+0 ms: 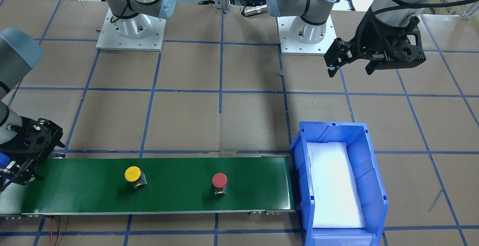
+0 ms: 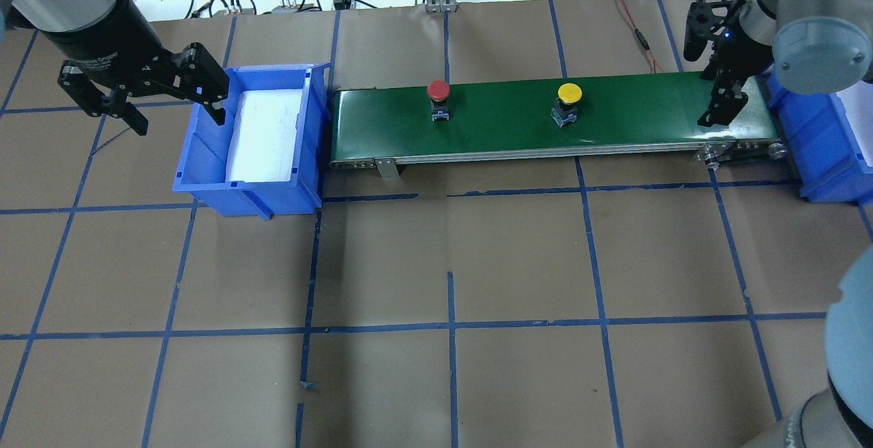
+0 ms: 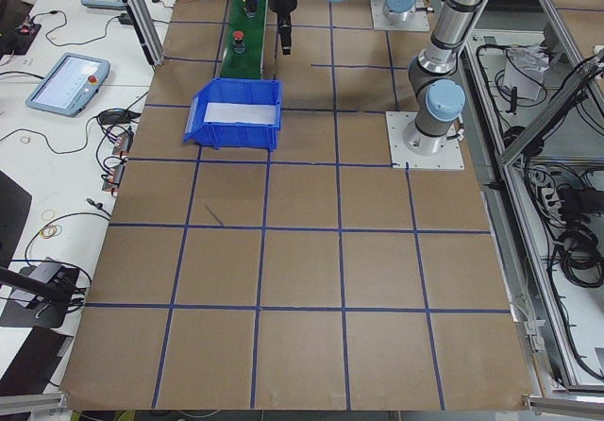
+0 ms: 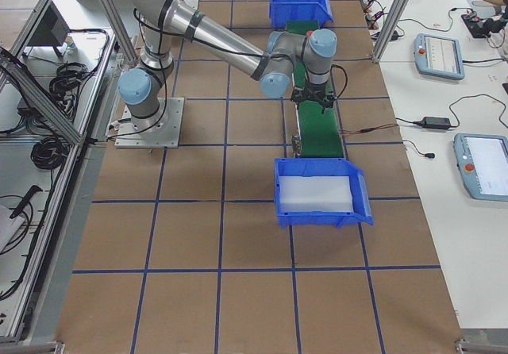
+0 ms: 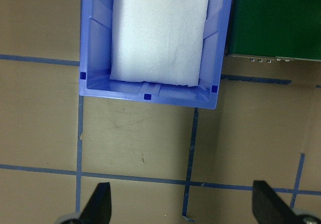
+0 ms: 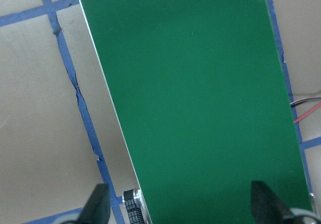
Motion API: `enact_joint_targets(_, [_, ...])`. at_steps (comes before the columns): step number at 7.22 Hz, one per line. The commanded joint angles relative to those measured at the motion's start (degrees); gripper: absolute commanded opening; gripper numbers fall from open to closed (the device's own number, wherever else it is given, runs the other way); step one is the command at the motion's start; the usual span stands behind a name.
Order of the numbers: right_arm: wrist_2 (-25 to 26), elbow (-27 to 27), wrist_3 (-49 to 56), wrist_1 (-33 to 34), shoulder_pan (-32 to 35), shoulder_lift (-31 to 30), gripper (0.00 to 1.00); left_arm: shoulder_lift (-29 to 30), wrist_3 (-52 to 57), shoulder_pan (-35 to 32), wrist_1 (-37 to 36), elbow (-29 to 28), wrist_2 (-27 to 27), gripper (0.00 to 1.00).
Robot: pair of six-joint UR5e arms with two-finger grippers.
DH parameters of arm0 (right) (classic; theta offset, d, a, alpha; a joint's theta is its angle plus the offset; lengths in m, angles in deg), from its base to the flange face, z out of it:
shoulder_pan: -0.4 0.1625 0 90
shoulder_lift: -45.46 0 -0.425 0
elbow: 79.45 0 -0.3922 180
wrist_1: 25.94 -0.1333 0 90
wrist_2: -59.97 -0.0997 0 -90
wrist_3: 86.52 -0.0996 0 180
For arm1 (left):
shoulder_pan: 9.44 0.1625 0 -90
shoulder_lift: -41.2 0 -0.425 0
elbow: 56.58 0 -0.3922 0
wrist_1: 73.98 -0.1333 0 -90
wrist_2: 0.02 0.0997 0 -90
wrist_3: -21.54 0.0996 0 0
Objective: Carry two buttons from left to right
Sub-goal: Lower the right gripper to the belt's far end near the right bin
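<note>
The yellow-capped button [image 2: 569, 97] and the red-capped button [image 2: 438, 93] stand upright and apart on the green conveyor belt [image 2: 627, 117]. They also show in the front view as yellow [image 1: 133, 175] and red [image 1: 219, 182]. My left gripper [image 2: 181, 123] is open and empty, held high above the table in front of the left blue bin [image 2: 204, 192]. Its fingers [image 5: 98, 204] frame bare table in front of that bin [image 5: 149, 95]. My right gripper [image 2: 713, 115] is open and empty above the belt's right end, right of the yellow button. Its wrist view shows bare belt [image 6: 200, 93] and table beside it.
A second blue bin [image 2: 815, 144] with white foam stands past the belt's right end, and it also shows in the right side view [image 4: 321, 211]. The left bin holds only white foam [image 1: 333, 186]. A red wire [image 2: 638, 28] runs behind the belt.
</note>
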Motion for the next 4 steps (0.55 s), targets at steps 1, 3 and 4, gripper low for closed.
enact_joint_targets(1, [0.0,-0.1,0.2,0.4,0.0,0.1,1.00,0.0,0.5,-0.1,-0.4,0.0,0.0,1.00])
enact_joint_targets(3, [-0.1,-0.2,0.7,1.1,0.0,-0.1,1.00,0.0,0.5,-0.1,-0.4,0.0,0.0,1.00])
enact_joint_targets(4, [-0.1,-0.2,0.7,1.0,0.0,-0.1,1.00,0.0,0.5,-0.1,-0.5,0.0,0.0,1.00])
